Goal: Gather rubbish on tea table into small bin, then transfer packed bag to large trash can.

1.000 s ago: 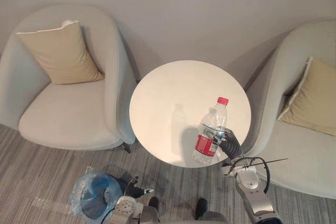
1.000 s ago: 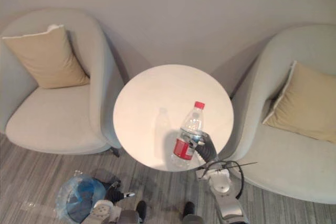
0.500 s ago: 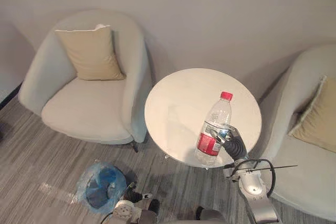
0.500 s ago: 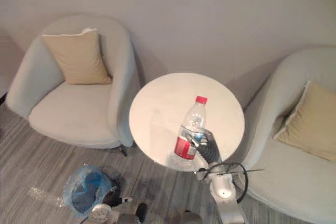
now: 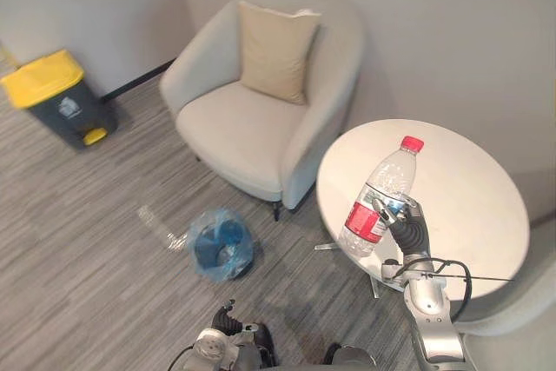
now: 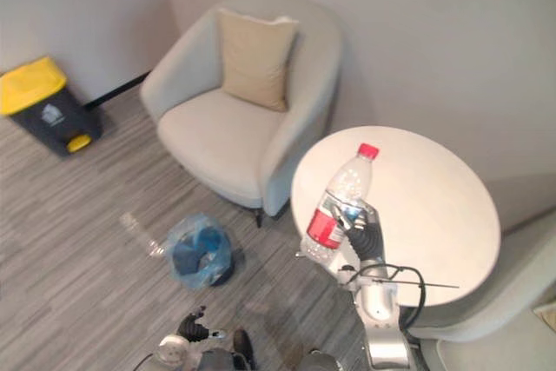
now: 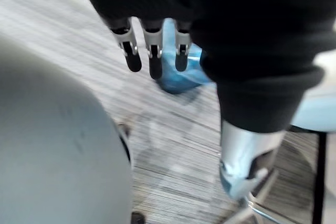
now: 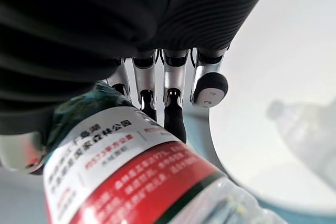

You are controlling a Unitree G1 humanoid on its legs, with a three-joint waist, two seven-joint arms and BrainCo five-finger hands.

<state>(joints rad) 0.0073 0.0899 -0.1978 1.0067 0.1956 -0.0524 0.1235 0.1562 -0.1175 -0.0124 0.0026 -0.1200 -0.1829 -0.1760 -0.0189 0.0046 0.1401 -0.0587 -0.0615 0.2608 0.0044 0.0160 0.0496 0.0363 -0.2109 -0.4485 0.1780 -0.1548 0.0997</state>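
Left eye view, from the left edge across: a dark trash can [image 5: 61, 102] with a yellow lid stands against the wall, and a broad stretch of striped grey floor [image 5: 95, 232] lies open between it and the small bin [image 5: 219, 246]. That bin, lined with a blue bag, stands free on the floor, near the front corner of the pale armchair [image 5: 234, 123] and apart from the table. A tan cushion [image 5: 276, 48] leans upright against the armchair's back. The armchair's outer side comes close to the rim of the round white table [image 5: 473, 184] — only a narrow gap shows between them.

The bottle [image 5: 380, 199], clear with a red cap and red label, is in the right hand [image 5: 408, 227] at the table's near left edge, tilted with its cap leaning towards the table's middle. In the right wrist view the fingers [image 8: 173, 115] curl round the label, and the bottle's shadow falls on the tabletop beyond.

The left hand [image 7: 152, 51] hangs low with fingers straight and loose, holding nothing, the blue bag on the floor past its fingertips.
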